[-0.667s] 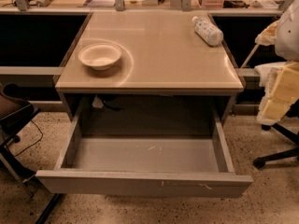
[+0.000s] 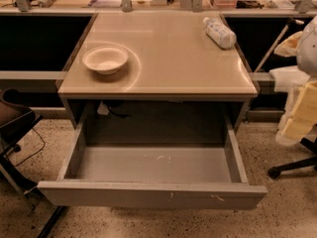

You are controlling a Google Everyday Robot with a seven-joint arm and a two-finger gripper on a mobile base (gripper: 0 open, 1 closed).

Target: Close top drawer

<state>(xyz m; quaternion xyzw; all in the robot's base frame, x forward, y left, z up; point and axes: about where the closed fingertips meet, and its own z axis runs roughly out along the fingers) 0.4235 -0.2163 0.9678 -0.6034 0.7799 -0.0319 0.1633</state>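
Observation:
The top drawer [image 2: 148, 195] is a wide, shallow grey metal drawer. It is pulled far out from under the tan table top [image 2: 163, 58]. Its plain front panel faces me near the bottom of the view and has small pale scratches. The inside is bare. My gripper [image 2: 301, 114] shows as a pale yellowish shape at the right edge, under the white arm [image 2: 309, 41]. It is to the right of the table, above and beside the drawer's right end, and apart from it.
A white bowl [image 2: 105, 59] sits on the left of the table top. A clear plastic bottle [image 2: 220, 32] lies at its back right. An office chair base [image 2: 292, 168] is on the floor at the right. A dark chair [image 2: 15, 118] is at the left. Cluttered benches are behind.
The arm and gripper at the right edge sit slightly lower than before. The drawer, bowl and bottle have not moved.

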